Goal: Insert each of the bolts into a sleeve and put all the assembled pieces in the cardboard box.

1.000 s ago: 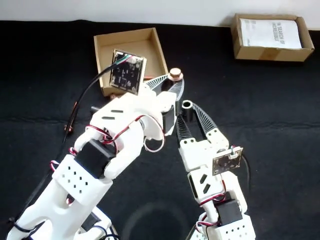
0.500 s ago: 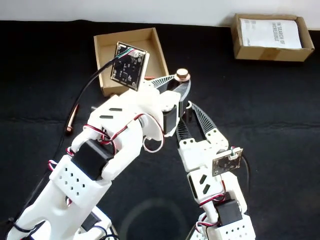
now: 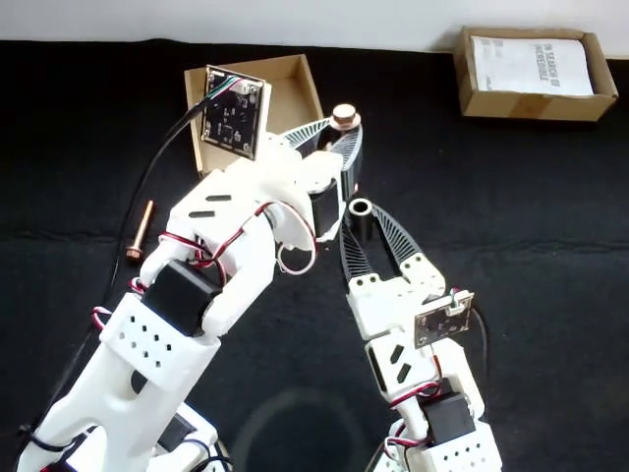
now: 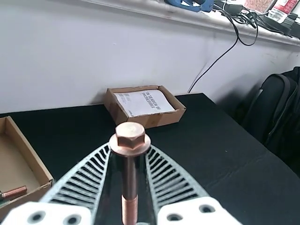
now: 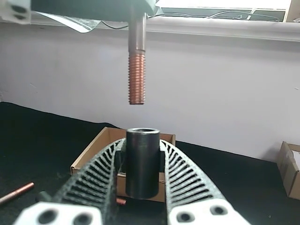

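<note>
My left gripper (image 3: 329, 147) is shut on a copper bolt (image 4: 129, 173), held upright with its hex head (image 3: 344, 117) on top. My right gripper (image 3: 366, 234) is shut on a black sleeve (image 5: 142, 161), which stands upright with its open bore (image 3: 361, 207) facing up. In the right wrist view the bolt's threaded tip (image 5: 137, 79) hangs above the sleeve's mouth, apart from it. The open cardboard box (image 3: 300, 84) lies behind the left arm, with a copper piece (image 4: 14, 191) inside. Another bolt (image 3: 140, 231) lies on the black table at the left.
A second cardboard box (image 3: 532, 74) holding a printed sheet stands at the back right. The bolt at the left also shows low on the cloth (image 5: 16, 192) in the right wrist view. A white wall runs along the table's far edge.
The left arm has swung back and up with its bolt, uncovering the sleeve's top. The loose bolt on the left now shows fully. The right gripper has shifted slightly.
</note>
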### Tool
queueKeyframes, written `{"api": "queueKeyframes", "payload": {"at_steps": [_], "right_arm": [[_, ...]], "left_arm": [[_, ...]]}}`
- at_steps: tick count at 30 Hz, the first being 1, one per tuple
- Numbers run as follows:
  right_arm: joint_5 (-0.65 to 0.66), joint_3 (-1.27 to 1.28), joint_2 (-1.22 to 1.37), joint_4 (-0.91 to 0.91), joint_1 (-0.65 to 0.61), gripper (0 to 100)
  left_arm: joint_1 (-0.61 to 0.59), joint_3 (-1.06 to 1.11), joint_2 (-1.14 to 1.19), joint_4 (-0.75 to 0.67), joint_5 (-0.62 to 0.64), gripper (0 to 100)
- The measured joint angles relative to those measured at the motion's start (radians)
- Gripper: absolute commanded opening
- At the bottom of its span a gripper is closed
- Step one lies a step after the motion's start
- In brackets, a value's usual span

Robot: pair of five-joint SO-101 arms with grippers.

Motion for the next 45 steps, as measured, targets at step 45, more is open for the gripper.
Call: {"api": "queueKeyframes", "payload": {"at_steps": [45], "right_arm": [[0.000,0.000,0.000,0.000,0.000,0.7]], "left_arm": [[0.043,0.009,0.005,0.049,0.038,1]]}}
